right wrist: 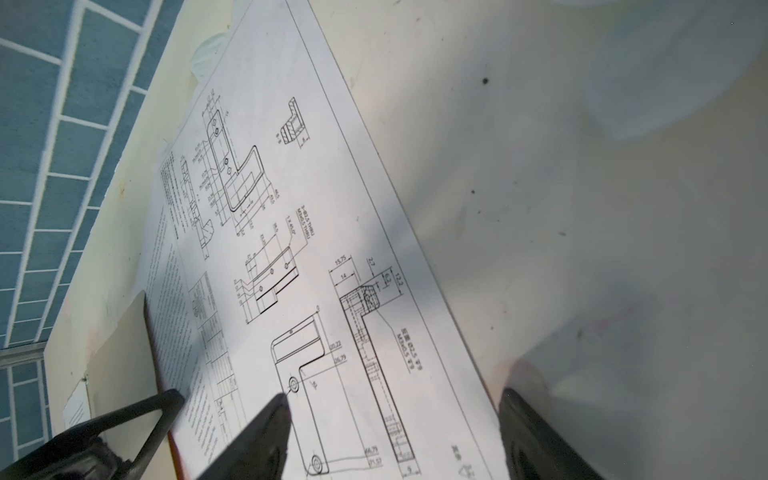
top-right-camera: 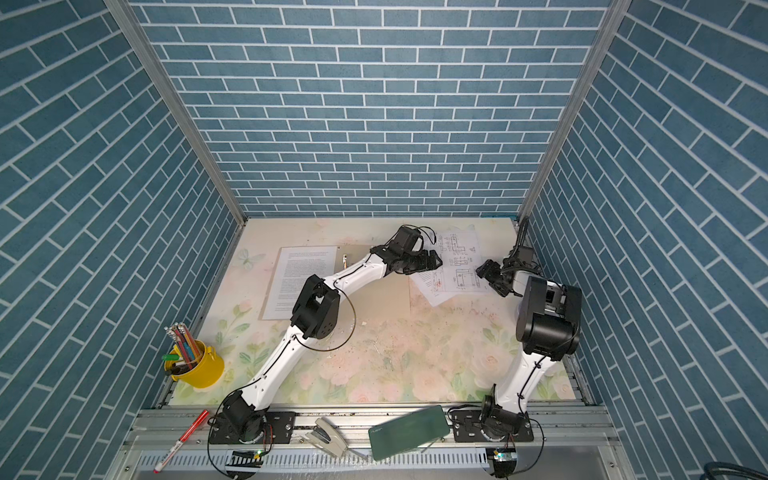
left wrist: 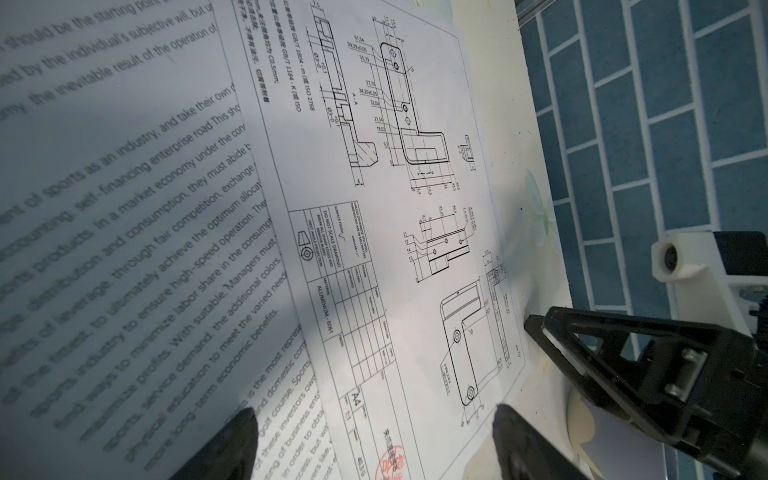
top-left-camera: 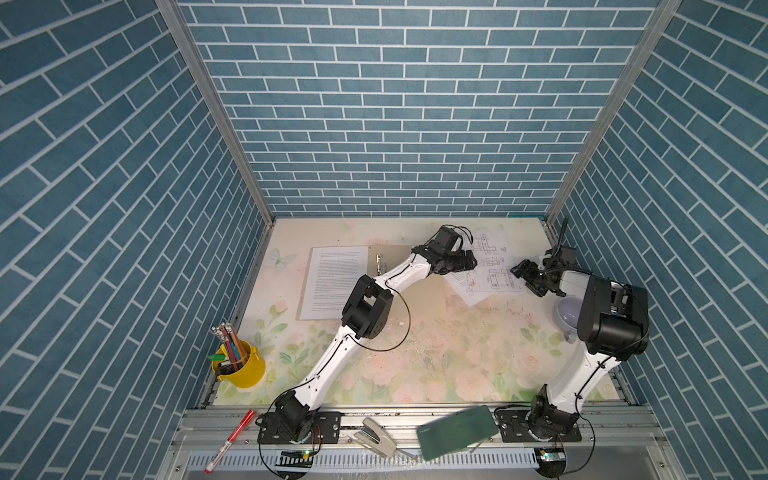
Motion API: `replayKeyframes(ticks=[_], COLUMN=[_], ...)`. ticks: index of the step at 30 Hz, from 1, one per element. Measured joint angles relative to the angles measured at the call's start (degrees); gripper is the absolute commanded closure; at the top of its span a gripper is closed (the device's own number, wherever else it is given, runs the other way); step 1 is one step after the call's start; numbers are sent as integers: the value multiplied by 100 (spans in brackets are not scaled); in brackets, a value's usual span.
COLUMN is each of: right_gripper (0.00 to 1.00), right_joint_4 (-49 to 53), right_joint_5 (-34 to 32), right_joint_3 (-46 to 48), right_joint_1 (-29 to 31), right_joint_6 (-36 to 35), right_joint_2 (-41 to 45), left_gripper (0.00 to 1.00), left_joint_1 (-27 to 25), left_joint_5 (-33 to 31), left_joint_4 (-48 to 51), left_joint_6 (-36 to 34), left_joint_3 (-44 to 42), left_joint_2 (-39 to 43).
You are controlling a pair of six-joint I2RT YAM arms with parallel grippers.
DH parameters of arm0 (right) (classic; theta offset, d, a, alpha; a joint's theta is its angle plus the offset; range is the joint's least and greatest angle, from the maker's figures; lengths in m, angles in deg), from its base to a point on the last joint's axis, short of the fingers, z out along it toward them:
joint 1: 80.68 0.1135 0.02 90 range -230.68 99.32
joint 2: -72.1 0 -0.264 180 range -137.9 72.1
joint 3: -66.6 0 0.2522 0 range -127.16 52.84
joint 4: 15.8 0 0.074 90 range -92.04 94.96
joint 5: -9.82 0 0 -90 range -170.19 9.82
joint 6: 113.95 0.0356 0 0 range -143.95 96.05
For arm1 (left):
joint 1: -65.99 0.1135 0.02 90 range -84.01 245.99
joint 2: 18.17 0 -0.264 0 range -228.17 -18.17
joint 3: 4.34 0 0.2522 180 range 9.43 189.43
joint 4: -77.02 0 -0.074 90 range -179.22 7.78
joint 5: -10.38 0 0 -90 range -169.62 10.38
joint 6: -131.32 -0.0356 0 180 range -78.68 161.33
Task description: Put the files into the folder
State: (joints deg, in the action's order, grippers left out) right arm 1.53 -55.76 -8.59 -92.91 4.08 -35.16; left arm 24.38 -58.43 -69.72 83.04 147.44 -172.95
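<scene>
Floral bench [top-left-camera: 415,365], blue brick walls [top-left-camera: 374,124]. White line-diagram paper sheet [top-left-camera: 492,266] lies flat beneath gaping left pincer [top-left-camera: 473,261], edge between open right pincer [top-left-camera: 524,279] tips. Likely light, floppy, slippery: pinch that edge.

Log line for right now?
folder: open; text sheet: on folder; drawing sheet: right of folder, atop second text sheet; left gripper: open; right gripper: open
</scene>
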Motion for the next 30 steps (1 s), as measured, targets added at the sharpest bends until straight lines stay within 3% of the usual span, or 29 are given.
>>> replayKeyframes(ticks=[11, 18, 25, 30], right_gripper=[26, 20, 17, 15], right_joint_4=[-50, 192, 81, 15], right_joint_5=[299, 168, -42, -76], right_joint_3=[260, 260, -140, -844], right_joint_1=[0, 0, -11, -11], right_joint_6=[0, -7, -4, -7], right_joint_2=[146, 271, 214, -269], left_gripper=[11, 13, 14, 14], left_joint_1=[0, -4, -15, -17], left_joint_5=[262, 269, 264, 267], left_joint_4=[149, 129, 140, 142], left_joint_6=[35, -133, -212, -238], left_joint_3=[195, 9, -72, -72], left_joint_2=[-122, -20, 28, 28])
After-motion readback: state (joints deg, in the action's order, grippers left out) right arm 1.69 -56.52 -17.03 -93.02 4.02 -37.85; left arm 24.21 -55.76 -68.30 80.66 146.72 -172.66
